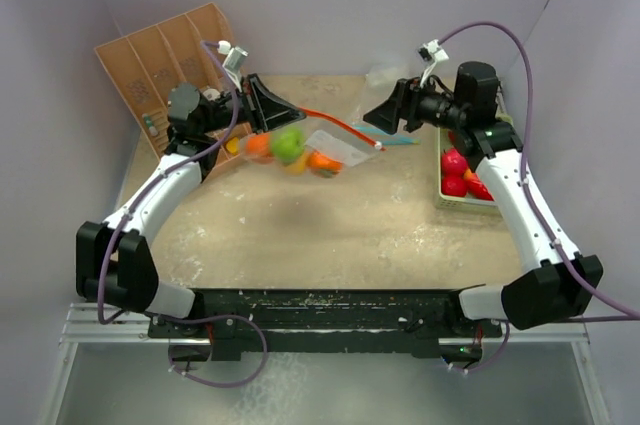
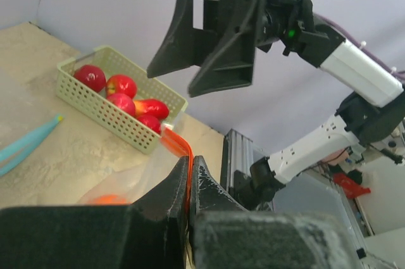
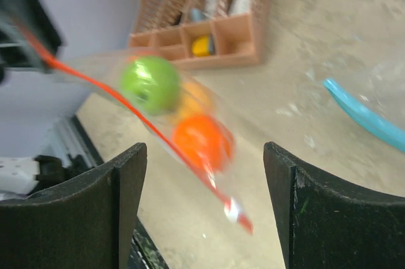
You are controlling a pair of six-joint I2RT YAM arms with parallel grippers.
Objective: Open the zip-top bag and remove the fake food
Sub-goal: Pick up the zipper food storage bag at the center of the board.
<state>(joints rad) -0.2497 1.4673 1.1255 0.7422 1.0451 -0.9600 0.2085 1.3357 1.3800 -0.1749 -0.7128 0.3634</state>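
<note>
— What do we list for the zip-top bag (image 1: 335, 145)?
— Clear, orange zip strip, hanging tilted in the air. Inside we count a green fruit (image 1: 289, 145) and orange fruits (image 1: 258, 146).
— Elsewhere?
— We log red fruits (image 2: 121, 84) in the green basket (image 2: 104, 114).

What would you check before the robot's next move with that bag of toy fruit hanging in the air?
1. Left gripper clamped on the bag's orange zip strip: ok.
2. Right gripper open, holding nothing: ok.
3. Bag lifted off the table: ok.
4. Bag mouth open wide enough for fruit to come out: cannot tell.
5. Bag emptied: not ok; a green fruit and an orange fruit are inside.
6. Green tray standing on the right side of the table, red fruit in it: ok.
</note>
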